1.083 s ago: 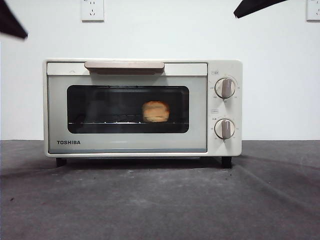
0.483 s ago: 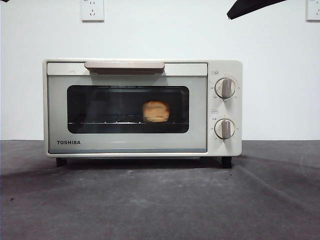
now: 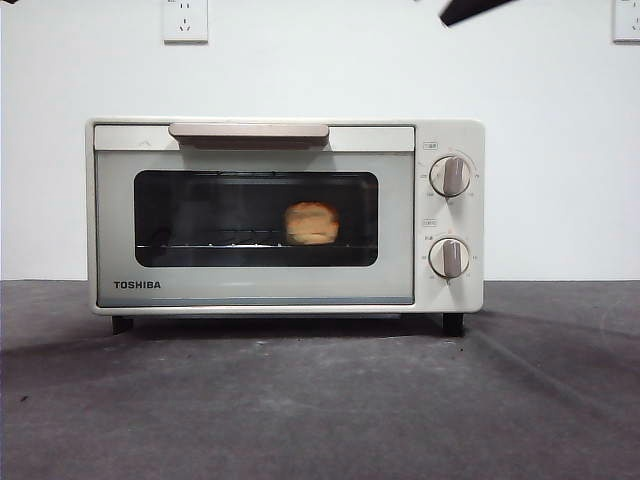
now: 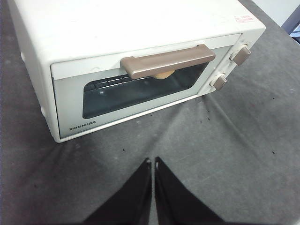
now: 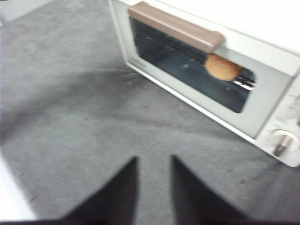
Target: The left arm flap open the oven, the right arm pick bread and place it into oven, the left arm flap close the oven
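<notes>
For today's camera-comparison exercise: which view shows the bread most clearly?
The front view: the bread sits whole on the rack behind the closed oven door. In the right wrist view the handle clips its top; the left wrist view shows only a sliver under the handle.

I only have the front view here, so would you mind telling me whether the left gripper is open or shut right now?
Observer: The left gripper is shut, its two jaws pressed together, hanging above the grey mat in front of the oven.
Operator: Thank you. And what about the right gripper?
Observer: The right gripper is open, with a clear gap between its jaws, and it holds nothing.
Operator: Is anything on top of the oven that I cannot see from here?
Observer: The left wrist view shows the top bare and white, except for a small red-printed sticker near the corner on the knob side.
Operator: Does the bread touch the door glass?
Observer: The bread sits on the rack behind the glass; contact cannot be judged.
</notes>
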Robot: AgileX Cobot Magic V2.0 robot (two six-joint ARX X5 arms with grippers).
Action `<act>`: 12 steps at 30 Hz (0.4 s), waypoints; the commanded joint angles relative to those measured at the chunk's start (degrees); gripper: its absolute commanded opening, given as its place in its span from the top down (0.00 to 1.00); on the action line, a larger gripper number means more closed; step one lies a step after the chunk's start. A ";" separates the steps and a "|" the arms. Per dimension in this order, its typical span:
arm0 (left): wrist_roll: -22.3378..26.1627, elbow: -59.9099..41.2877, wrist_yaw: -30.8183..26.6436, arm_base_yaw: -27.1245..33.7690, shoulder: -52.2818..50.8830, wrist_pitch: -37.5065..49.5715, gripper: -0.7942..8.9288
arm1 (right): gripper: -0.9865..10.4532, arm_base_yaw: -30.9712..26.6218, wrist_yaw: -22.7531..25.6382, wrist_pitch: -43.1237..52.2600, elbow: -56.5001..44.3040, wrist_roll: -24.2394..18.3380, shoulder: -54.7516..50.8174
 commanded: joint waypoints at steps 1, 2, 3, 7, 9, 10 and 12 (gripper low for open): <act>0.50 1.09 -0.20 -0.17 0.22 0.72 0.90 | 0.91 0.55 3.10 0.63 0.42 0.52 0.55; 0.50 1.09 -0.20 -0.17 0.22 0.72 0.90 | 0.91 0.55 3.96 0.70 0.42 0.55 0.55; 0.50 1.09 -0.20 -0.17 0.22 0.72 0.90 | 0.91 0.55 4.44 0.70 0.42 0.74 0.55; 0.50 1.09 -0.20 -0.17 0.22 0.72 0.90 | 0.91 0.55 4.37 0.72 0.42 0.85 0.52; 0.50 1.09 -0.20 -0.17 0.22 0.72 0.90 | 0.91 0.55 4.37 0.72 0.42 0.76 0.52; 0.50 1.09 -0.20 -0.17 0.22 0.72 0.90 | 0.91 0.55 4.37 0.72 0.42 0.74 0.52; 0.50 1.09 -0.20 -0.15 0.22 0.72 0.90 | 0.91 0.55 4.37 0.72 0.42 0.74 0.52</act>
